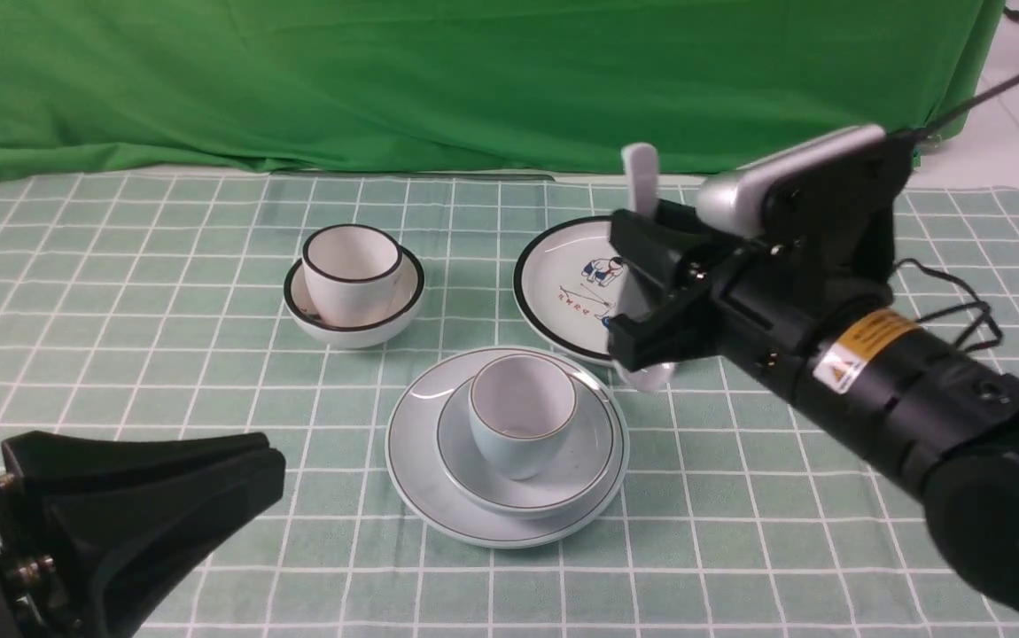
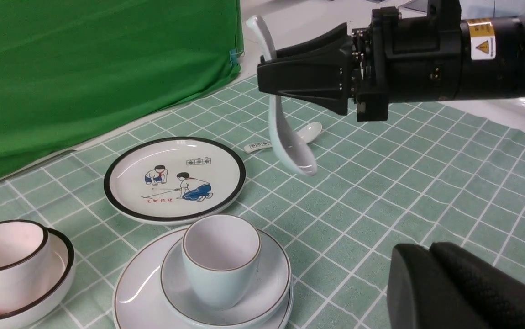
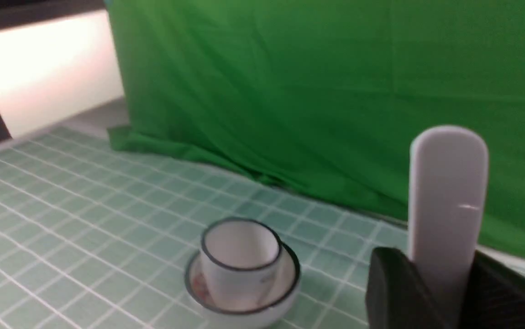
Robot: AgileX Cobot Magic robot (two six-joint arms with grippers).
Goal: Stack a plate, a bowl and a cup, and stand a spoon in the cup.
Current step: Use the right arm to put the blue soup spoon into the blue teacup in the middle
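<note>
The pale blue cup [image 1: 523, 425] stands in the pale bowl [image 1: 554, 483], which sits on the large plain plate [image 1: 416, 461] at the table's middle; the stack also shows in the left wrist view, with the cup [image 2: 220, 260] on top. My right gripper [image 1: 629, 288] is shut on the plain white spoon [image 1: 641, 177] and holds it upright in the air, to the right of the stack, handle up and scoop [image 2: 296, 155] down. In the right wrist view the handle [image 3: 447, 205] stands between the jaws. My left gripper [image 1: 266, 465] is shut and empty, raised at the front left.
A cream cup [image 1: 350, 270] sits in a black-rimmed cream bowl [image 1: 385, 323] at the back left. A black-rimmed plate with cartoon children [image 1: 563, 275] lies behind the stack. A second white spoon with printed handle marks [image 2: 290, 139] lies on the cloth beyond it. Green backdrop [image 1: 474, 80] behind.
</note>
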